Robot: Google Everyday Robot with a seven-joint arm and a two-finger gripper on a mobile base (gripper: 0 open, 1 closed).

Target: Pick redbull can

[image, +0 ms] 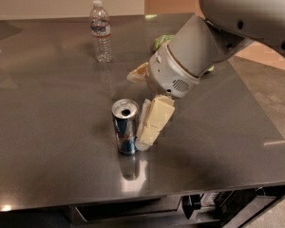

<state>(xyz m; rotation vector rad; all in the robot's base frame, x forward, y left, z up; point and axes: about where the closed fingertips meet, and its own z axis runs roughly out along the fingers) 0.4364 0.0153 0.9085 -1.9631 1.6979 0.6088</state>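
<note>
- Gripper [146, 139]: cream-coloured, hanging tip-down from the arm [204, 46], low over the table [47, 127]. From where I stand I cannot tell whether it is open or closed.
- Can [126, 132]: stands upright just beside the gripper, on its left as seen from here. Whether the two touch I cannot tell.
- Axis: the can's long axis is vertical, with its top facing up. The gripper leans markedly, and its tip is nearer the can's rim than its base.
- Deciding relation: the can lies sideways from the gripper, beside it rather than within it. The next move probably needs a short sideways approach, and a slim can may tip if nudged.
- Bottle [101, 31]: well apart, beyond the gripper on the can's side.
- Green item [160, 42]: behind the arm.
</note>
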